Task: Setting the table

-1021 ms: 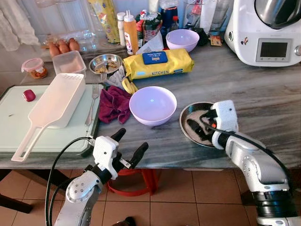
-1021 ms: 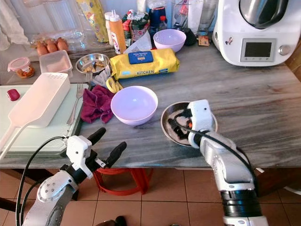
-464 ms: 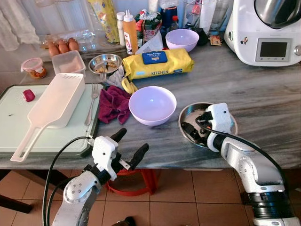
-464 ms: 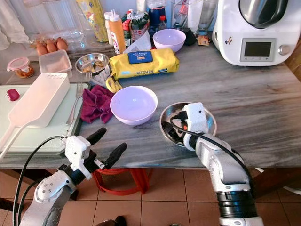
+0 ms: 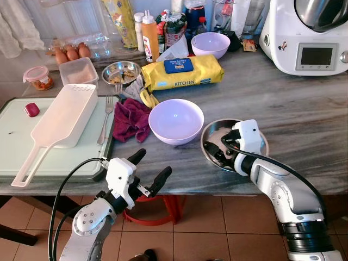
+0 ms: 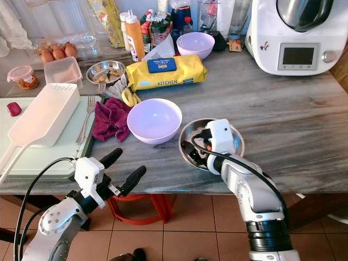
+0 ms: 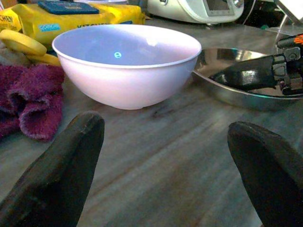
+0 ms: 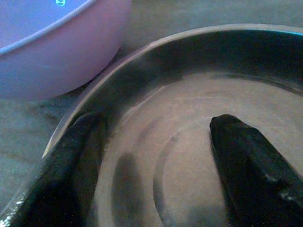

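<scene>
Right gripper (image 5: 220,151) reaching into the steel plate (image 5: 211,136) on the marble counter (image 5: 304,109), fingers spread apart inside its rim. Plate lies just beside the lilac bowl (image 5: 176,120). Left gripper (image 5: 148,169) hovers at the counter's front edge, fingers parted, holding nothing.

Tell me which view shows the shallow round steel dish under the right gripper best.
The left eye view: the whole shallow round steel dish shows on the grey marble counter, with the right gripper inside it. The right wrist view gives a close-up of its rim and floor; the left wrist view shows it edge-on.
</scene>
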